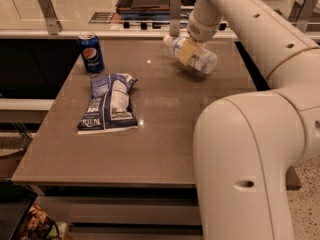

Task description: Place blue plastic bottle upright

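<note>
Camera view, one entry per item as I read it from the console.

1. Gripper point(188, 49): at the far side of the table, right of centre, hanging from a rounded cream wrist. I see a flat yellowish pad point(185, 52) laid across the bottle's middle. The jaws are clamped on the bottle.

2. Bottle point(205, 61): clear plastic cylinder with a bluish tint, pale label and white cap point(167, 40). It is held in the gripper and tilted close to horizontal, with the cap end up-left and the base down-right. A soft shadow lies on the table just beneath it, and it seems to sit slightly off the surface. It is not upright.

3. Arm point(250, 149): smooth, matte cream shell made of fat rounded segments with small dark holes. It fills the right foreground and sweeps up to the wrist.

4. Table point(165, 134): flat rectangular top in matte grey-brown, showing a few small light glints.

5. Can point(91, 52): dark blue metal cylinder with a round red-white-blue logo. It stands upright near the far left corner, well apart from the bottle.

6. Bag point(110, 104): crinkled blue-and-white foil packet, lying flat left of centre, just in front of the can.

7. Rail point(46, 5): grey metal posts and a pale ledge behind the table.
</note>
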You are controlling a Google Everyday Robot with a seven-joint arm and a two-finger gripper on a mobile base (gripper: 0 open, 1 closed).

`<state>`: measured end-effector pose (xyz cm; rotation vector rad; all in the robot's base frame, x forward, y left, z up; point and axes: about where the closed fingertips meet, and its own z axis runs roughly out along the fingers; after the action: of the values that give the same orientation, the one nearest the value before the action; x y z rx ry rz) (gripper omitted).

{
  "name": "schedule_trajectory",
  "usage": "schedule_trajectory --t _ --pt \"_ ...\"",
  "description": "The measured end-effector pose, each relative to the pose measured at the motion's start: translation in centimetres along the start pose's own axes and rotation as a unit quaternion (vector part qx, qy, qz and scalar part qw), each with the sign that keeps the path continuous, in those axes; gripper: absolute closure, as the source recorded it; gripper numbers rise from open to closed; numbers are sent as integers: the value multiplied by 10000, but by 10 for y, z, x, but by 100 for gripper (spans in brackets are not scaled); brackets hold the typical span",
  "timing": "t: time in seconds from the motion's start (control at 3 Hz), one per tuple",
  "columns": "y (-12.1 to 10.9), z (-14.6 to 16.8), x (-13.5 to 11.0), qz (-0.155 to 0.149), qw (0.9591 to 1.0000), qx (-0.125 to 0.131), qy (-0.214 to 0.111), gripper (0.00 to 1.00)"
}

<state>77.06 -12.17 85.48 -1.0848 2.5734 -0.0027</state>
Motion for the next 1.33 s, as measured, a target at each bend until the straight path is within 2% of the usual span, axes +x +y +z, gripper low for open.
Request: schedule_trajectory --t 0.33,0.67,1.33 --pt "-4 -20 10 37 9994 90 -342 100" --pt "-6 -40 18 57 9970 211 -739 100" --pt "-8 -80 24 -86 9859 425 -1616 100"
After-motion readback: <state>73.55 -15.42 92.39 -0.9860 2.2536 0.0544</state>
